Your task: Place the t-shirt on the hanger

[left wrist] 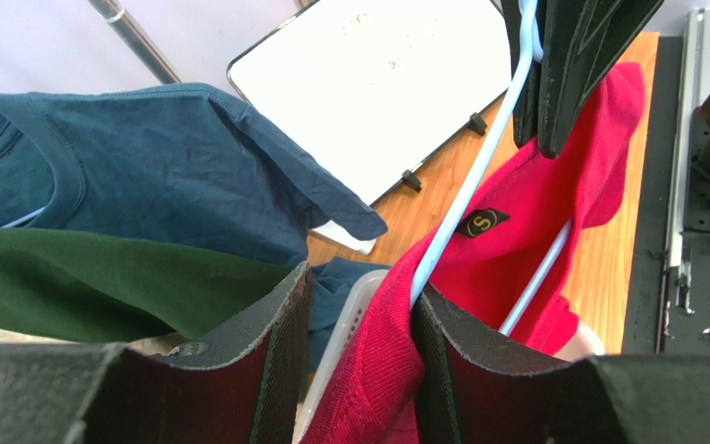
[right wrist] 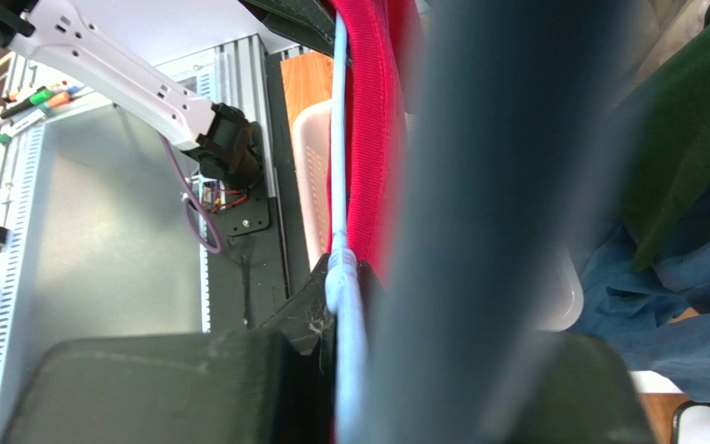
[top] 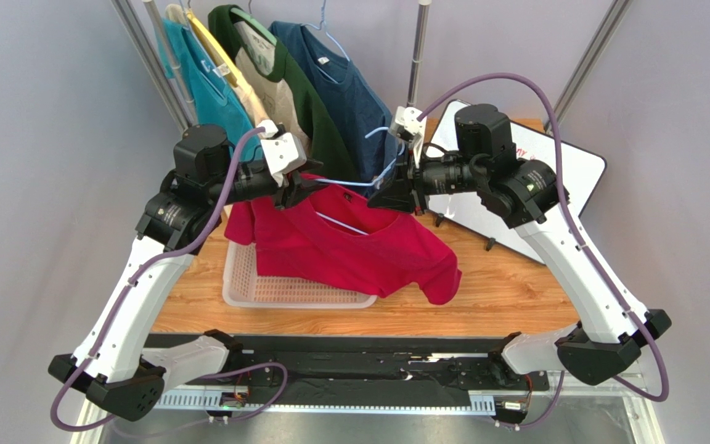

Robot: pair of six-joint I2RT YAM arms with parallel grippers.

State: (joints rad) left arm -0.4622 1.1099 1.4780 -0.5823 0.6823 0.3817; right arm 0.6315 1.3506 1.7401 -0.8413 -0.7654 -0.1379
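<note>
The red t-shirt (top: 368, 250) hangs in the air above the white basket (top: 238, 277), its lower hem and one sleeve spilling past the basket's right edge over the wooden table (top: 516, 287). The light-blue hanger (right wrist: 338, 139) is held level above the basket, one wire running inside the shirt's neck.

The right gripper (top: 396, 192), up and to the right of the basket, has its fingers pressed together on the hanger's wire. The left gripper (top: 308, 190), above the basket's back edge, has its fingers (left wrist: 266, 361) spread. The shirt's shoulder and the hanger's wire pass between them, lying against one finger with a gap on the other side.

Behind the basket a navy shirt (top: 340, 83) and a dark green shirt (top: 303, 102) hang on a rail. A whiteboard (top: 581, 171) lies well to the basket's right.
</note>
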